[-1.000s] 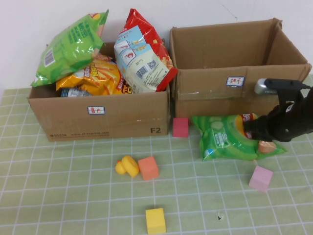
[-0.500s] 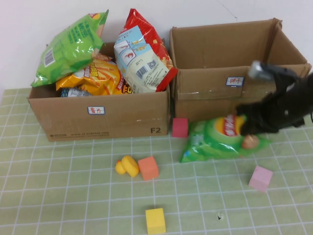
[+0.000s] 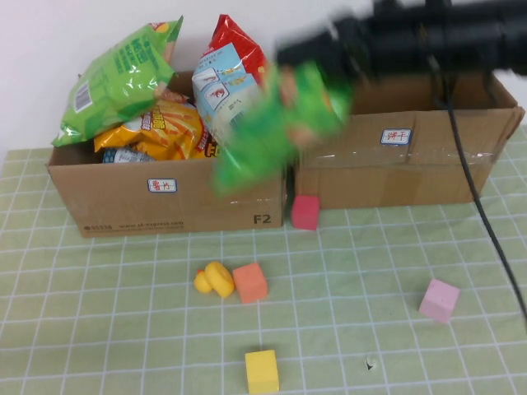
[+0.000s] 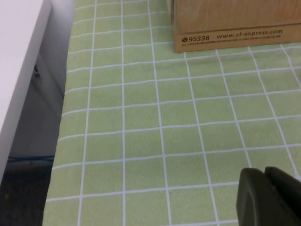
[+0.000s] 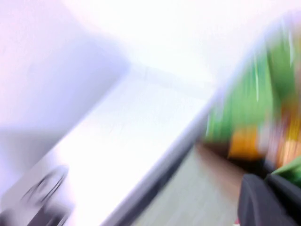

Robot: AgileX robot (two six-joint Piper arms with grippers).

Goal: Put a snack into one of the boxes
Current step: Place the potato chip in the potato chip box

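While aloft, bag (image 3: pixel 276 132): green, smeared by motion, hanging over the gap between both boxes, clear of the worktop (image 3: pixel 123 321).
Right pincer (image 3: pixel 317 62): clamped on the bag's top.
Left pincer (image 4: pixel 268 197): low over worktop; opening unclear.
Left box (image 3: pixel 165 197): heaped with snacks.

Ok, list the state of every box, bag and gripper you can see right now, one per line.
green snack bag: lifted off the table, hanging from the right gripper between the two boxes
right gripper: shut on the bag, raised at box-top height
left box: open, heaped with snack bags
right box: open, nothing visible inside
left gripper: low over bare tablecloth, holding nothing visible
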